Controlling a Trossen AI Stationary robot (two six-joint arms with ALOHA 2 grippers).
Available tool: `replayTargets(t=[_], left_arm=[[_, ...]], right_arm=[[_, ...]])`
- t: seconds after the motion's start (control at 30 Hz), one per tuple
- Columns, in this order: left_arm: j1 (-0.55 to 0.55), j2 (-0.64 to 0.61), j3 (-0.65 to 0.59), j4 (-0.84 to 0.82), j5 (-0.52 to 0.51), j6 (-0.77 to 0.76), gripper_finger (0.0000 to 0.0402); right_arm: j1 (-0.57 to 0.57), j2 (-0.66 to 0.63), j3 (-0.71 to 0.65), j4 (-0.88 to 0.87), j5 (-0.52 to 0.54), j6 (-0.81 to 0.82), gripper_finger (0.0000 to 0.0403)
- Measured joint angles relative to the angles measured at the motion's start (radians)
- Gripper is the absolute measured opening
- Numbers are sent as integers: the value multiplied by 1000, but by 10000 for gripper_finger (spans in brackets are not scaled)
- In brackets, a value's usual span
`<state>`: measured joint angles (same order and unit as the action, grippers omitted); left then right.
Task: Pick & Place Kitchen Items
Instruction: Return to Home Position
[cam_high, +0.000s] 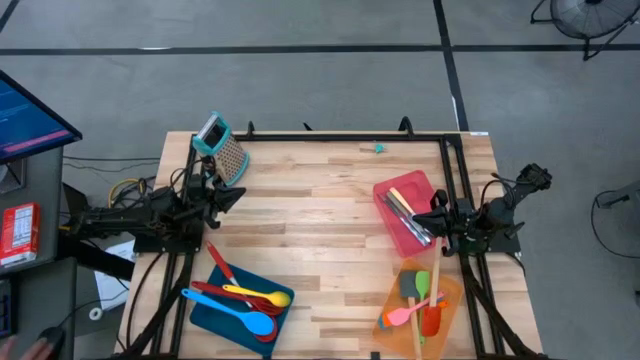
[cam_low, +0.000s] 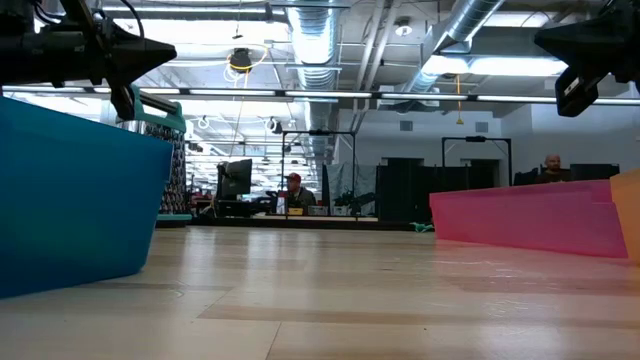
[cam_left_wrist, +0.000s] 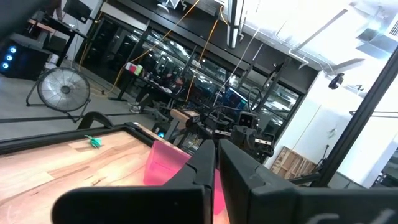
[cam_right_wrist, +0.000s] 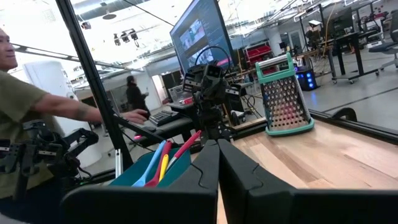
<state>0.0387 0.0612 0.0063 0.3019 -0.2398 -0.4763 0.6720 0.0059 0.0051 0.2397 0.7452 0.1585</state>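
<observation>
Both grippers closed, empty. L gripper sits just beside grater; R gripper is across table from grater, at red tray. No utensil loose. Spoons in blue tray, front of grater, handles diagonal; L arm nearer.

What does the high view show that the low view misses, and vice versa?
Only the high view shows the utensils lying inside the blue tray, red tray and orange tray. Only the low view shows people in the room behind the table. Both show the blue and red trays' walls, the box grater, and the left gripper and right gripper held above the table's sides.
</observation>
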Motion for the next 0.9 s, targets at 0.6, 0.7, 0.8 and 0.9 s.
replayTargets(t=[0.6, 0.7, 0.8, 0.9], left_arm=[[0, 0, 0, 7, -4, 0, 3], [0, 0, 0, 7, -4, 0, 3], [0, 0, 0, 8, -4, 0, 3], [0, 0, 0, 10, -3, 0, 3]], right_arm=[[0, 0, 0, 0, 0, 0, 0], [0, 0, 0, 0, 0, 0, 0], [0, 0, 0, 0, 0, 0, 0], [0, 0, 0, 0, 0, 0, 0]])
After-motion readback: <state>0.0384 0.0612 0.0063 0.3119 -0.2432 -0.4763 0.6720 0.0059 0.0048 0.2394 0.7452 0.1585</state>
